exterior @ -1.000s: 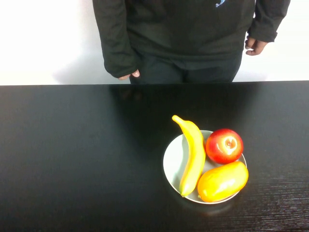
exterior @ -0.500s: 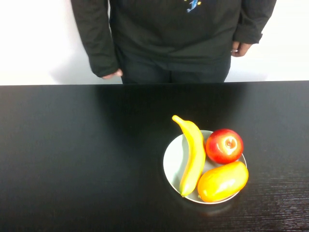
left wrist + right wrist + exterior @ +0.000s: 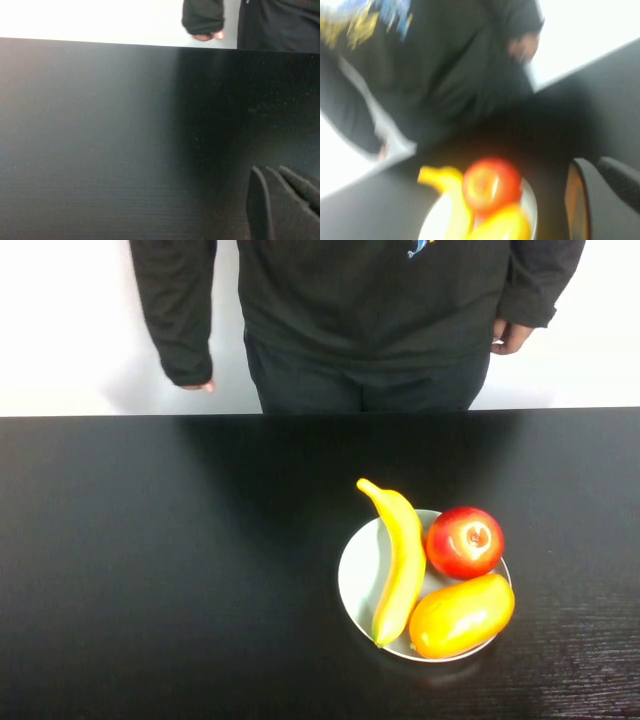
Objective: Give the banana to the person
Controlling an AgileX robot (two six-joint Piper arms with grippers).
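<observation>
A bare test room, more like a lab or demo space than a home. A wide black table (image 3: 150, 570) fills the near ground, and a plain white wall (image 3: 70, 320) closes off the far side. A person (image 3: 365, 315) stands at the far edge. The only setting is a white plate (image 3: 358, 575) of fruit, right of centre.

- The table (image 3: 150, 570) top looks like black wood, faintly grained, with a dull sheen.
- The plate (image 3: 357, 575) is white and glossy.
- The banana (image 3: 402, 558), apple (image 3: 464, 541) and mango (image 3: 461, 615) have smooth, shiny skins.
- The person (image 3: 365, 310) wears a matt dark cloth sweater.
</observation>
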